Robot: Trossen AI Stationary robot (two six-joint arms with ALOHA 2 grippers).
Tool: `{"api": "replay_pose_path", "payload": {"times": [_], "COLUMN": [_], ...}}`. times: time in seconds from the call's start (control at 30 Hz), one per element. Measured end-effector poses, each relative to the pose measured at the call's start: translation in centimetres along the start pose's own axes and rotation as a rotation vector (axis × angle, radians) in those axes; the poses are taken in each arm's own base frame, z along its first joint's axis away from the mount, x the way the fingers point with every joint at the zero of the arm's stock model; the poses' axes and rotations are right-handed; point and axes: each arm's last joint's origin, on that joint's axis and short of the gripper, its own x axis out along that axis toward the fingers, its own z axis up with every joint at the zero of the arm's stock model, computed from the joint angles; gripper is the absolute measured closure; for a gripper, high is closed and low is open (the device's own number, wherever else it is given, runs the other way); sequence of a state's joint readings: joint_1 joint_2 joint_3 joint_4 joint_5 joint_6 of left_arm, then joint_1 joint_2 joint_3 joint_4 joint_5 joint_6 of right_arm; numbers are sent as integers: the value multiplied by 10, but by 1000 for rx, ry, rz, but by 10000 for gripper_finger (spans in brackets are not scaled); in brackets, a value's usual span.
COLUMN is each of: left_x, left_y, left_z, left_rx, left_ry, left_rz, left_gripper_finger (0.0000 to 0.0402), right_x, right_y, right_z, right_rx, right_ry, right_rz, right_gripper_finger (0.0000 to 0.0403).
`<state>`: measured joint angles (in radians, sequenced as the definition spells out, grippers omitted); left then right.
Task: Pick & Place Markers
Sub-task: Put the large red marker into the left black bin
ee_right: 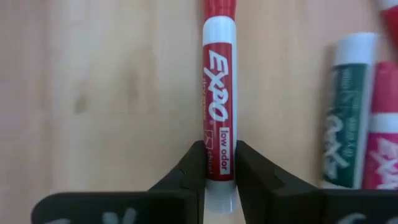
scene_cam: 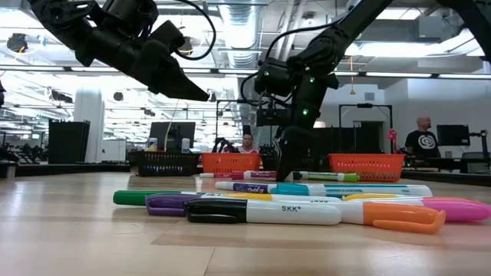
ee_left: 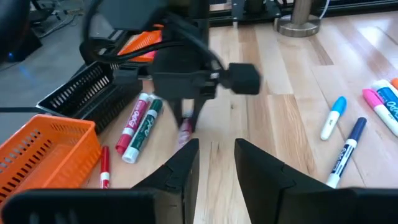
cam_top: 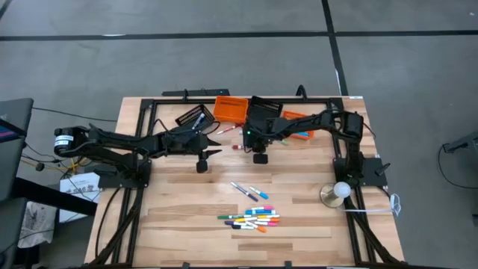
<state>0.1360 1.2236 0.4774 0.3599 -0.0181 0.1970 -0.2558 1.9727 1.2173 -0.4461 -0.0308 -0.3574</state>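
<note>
1. High view: most of the short capped markers [cam_top: 252, 217], in mixed colours, lie loose in a cluster on the pale wooden table [cam_top: 172, 232] near its front edge, well apart from the orange mesh bin [cam_top: 231, 109] at the back. Possibly only a few markers lie near the bins; hard to count from above. So mostly left to do.
2. Low view: heap of markers in the foreground, untouched; right end effector [scene_cam: 285, 170] down at the table behind it.
3. Left wrist view: left end effector [ee_left: 216, 163] hovers partly open, empty, facing the right arm; a red and a green marker [ee_left: 142, 127] lie beside the black mesh bin [ee_left: 87, 93].
4. Right wrist view: right end effector [ee_right: 219, 163] pinched on a red-capped white Expo marker [ee_right: 219, 106] just coming up off the table.
</note>
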Motion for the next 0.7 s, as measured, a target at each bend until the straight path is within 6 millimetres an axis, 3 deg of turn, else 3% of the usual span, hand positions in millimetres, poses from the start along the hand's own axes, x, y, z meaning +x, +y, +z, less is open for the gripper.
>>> {"api": "replay_pose_path", "payload": {"times": [0.3,0.7], "left_x": [2,24], "left_y": [-1,-3], "left_z": [-2,-10], "left_rx": [1,72], "left_ry": [5,-2], "left_rz": [-15,-23], "left_gripper_finger": [298,298], "right_x": [-31,-66], "right_y": [22,53], "right_z": [15,30], "right_rx": [-62,-148], "right_ry": [-88,-205], "right_rz": [2,-3], "right_gripper_finger": [343,344]}}
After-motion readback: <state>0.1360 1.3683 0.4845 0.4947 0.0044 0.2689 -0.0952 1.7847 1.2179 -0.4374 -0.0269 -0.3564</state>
